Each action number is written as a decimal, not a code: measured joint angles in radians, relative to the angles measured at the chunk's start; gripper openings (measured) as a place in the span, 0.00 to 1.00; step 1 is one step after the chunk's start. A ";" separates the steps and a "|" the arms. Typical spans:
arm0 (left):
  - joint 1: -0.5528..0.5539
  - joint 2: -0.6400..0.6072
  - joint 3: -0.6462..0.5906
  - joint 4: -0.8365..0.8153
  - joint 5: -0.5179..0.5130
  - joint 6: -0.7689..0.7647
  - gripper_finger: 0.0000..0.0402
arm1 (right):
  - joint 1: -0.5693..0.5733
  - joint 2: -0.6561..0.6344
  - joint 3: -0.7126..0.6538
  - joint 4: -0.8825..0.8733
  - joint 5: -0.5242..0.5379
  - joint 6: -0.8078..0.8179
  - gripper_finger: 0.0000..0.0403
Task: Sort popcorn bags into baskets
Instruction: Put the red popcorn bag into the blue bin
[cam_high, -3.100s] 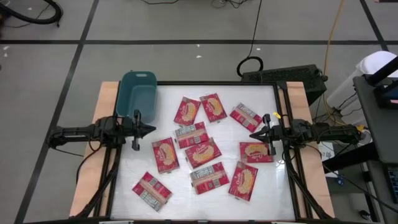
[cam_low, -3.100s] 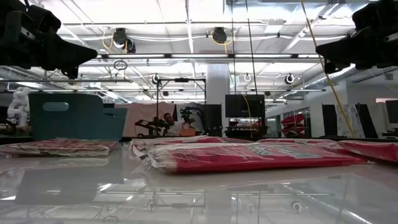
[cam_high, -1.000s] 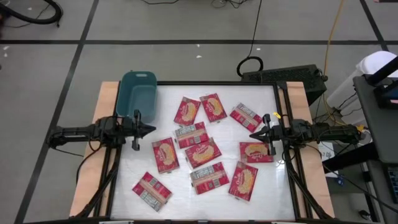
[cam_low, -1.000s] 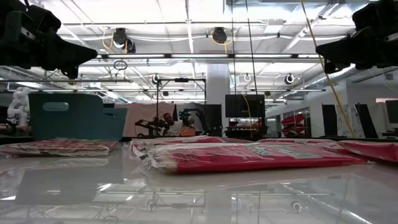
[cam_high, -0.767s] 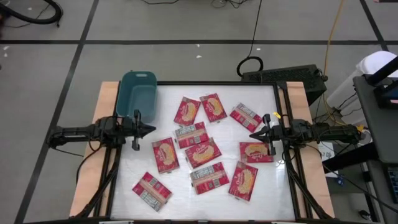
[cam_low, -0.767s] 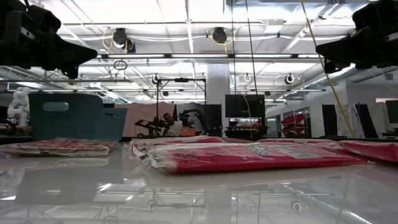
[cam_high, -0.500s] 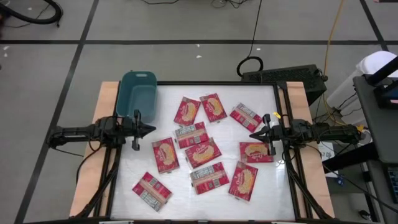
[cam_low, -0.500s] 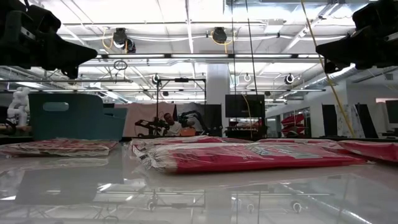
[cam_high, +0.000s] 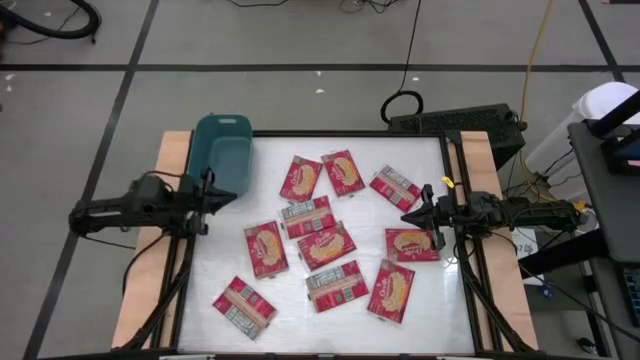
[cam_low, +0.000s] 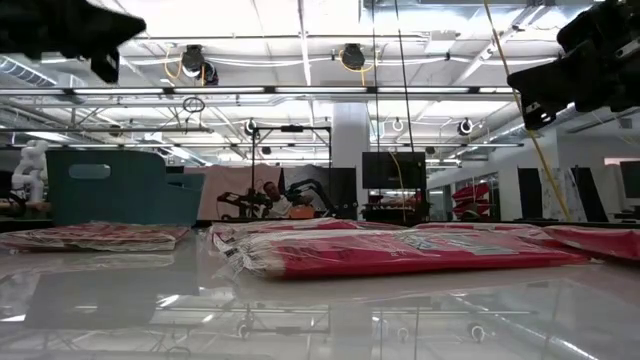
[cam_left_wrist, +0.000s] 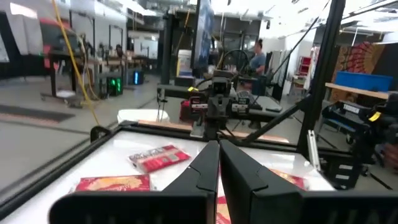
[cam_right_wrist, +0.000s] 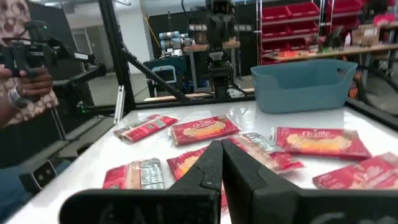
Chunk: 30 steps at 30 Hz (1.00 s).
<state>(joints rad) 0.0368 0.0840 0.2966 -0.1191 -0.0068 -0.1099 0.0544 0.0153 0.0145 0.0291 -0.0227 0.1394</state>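
Now left hand (cam_high: 232, 195) beside teal basket (cam_high: 221, 155).

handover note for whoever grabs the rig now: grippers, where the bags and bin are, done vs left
Left gripper: shut, empty, at the table's left edge beside the teal bin.
Right gripper: shut, empty, over the table's right side, next to a popcorn bag.
Bin: far-left corner of the table; nothing visible inside it.
Popcorn bags: ten loose on the white table in the high view, some picture side up, some label side up; a cluster mid-table, one alone at the near left.
Done: no bag in the bin.
Left: all visible bags.
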 joint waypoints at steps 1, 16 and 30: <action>0.000 0.028 0.050 -0.047 0.001 -0.010 0.05 | 0.000 0.000 0.000 0.000 0.001 0.012 0.00; -0.196 0.529 0.603 -0.612 0.080 -0.044 0.05 | 0.000 0.002 0.000 -0.009 0.025 0.089 0.00; -0.507 1.008 0.576 -0.694 -0.072 0.022 0.05 | 0.000 0.011 0.000 -0.004 0.081 0.089 0.00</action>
<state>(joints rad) -0.4699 1.0918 0.8726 -0.8127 -0.0787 -0.0881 0.0544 0.0261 0.0147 0.0246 0.0585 0.2283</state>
